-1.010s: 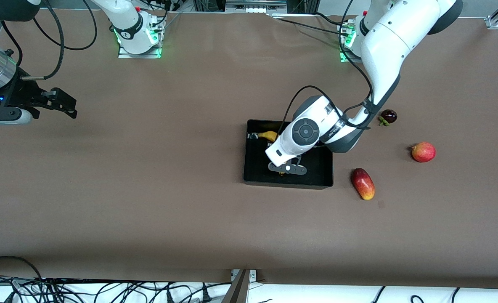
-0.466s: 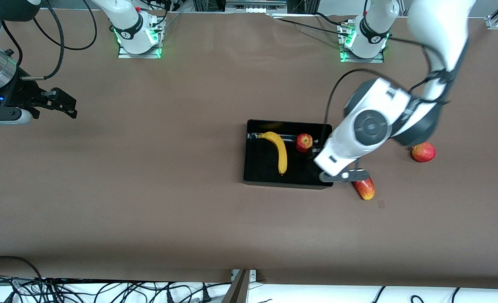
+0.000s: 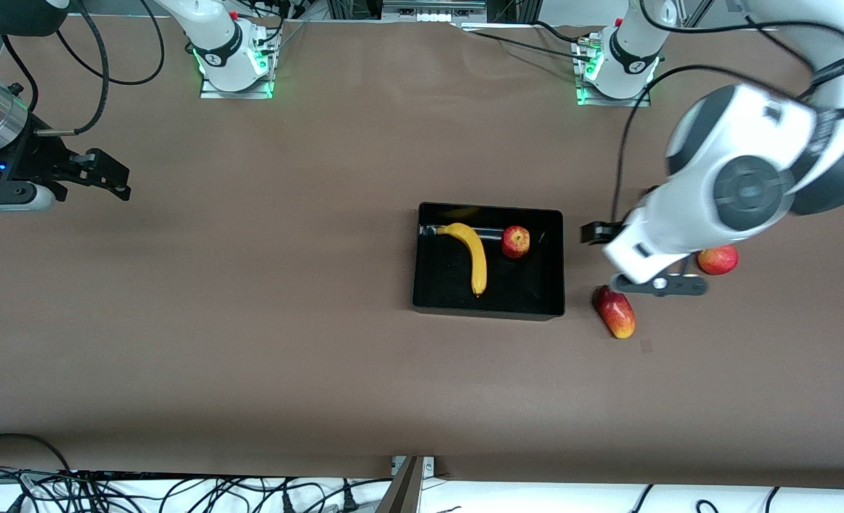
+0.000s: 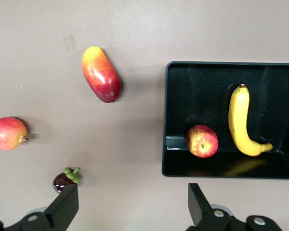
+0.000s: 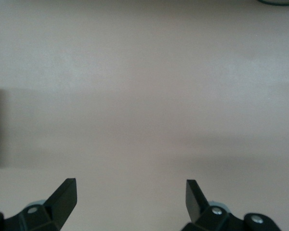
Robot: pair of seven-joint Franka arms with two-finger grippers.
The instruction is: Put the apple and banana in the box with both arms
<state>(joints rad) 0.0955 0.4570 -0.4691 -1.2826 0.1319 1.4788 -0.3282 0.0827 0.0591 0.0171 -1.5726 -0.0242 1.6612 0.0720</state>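
Front view: banana [image 3: 470,255] and apple [image 3: 515,241] seen in box [image 3: 490,308], side by side, not touching; banana's long axis runs toward front camera. Left claw [image 3: 639,260] spread, empty, over bare bench [image 3: 251,320] beside box, mango [image 3: 614,311] just beside. Right claw [image 3: 101,177] spread, empty, waiting at right arm's end, well apart. Task judged done; no grasp needed.

Under the open left pincer [image 3: 636,260] lie a mango [image 3: 614,311] and a red fruit [image 3: 718,259]; bare bench [image 3: 251,320] surrounds the right pincer [image 3: 101,178].
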